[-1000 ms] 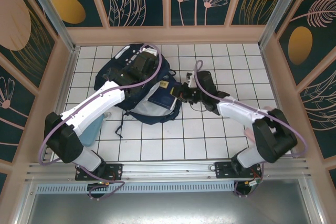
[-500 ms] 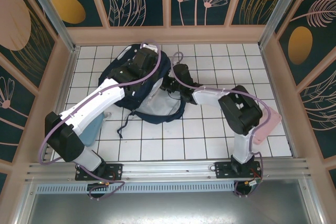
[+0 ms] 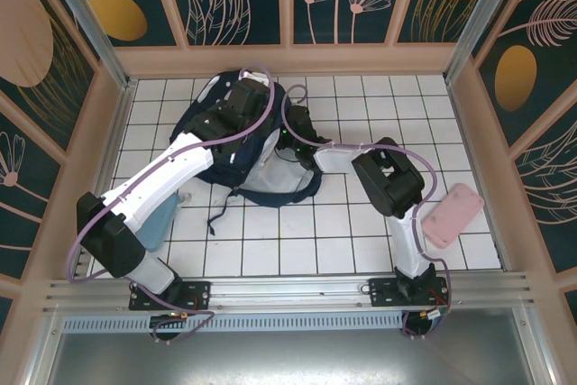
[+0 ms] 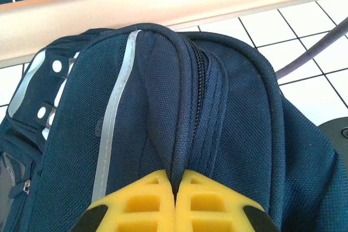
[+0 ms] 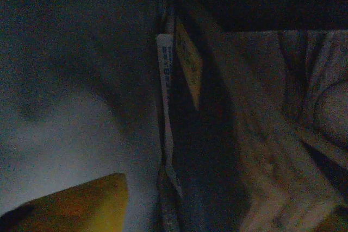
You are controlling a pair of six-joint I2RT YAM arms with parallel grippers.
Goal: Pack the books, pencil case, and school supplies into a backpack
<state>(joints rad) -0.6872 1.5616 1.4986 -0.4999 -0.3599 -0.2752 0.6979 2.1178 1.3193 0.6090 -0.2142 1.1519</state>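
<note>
The dark navy backpack (image 3: 236,146) lies at the back middle of the table, its mouth facing right. My left gripper (image 4: 175,180) is shut on a ridge of fabric beside the zip on the backpack (image 4: 163,96) top. My right gripper (image 3: 290,140) reaches into the mouth. In the dim right wrist view the books stand edge-on inside: a white-and-blue edge (image 5: 165,80) and a dark cover with a yellow label (image 5: 189,61). One yellow finger (image 5: 81,205) sits far to the left, off the books, so the jaws stand apart. A pink pencil case (image 3: 453,214) lies at the right.
A teal object (image 3: 162,223) lies on the tiles under my left forearm. Wooden walls enclose the white tiled table (image 3: 361,241) on three sides. A black strap (image 3: 216,215) trails from the backpack toward the front.
My right arm swung left and carried the yellow-labelled book into the backpack's mouth, then its jaws opened. The pink pencil case came into view. The left gripper kept its hold.
</note>
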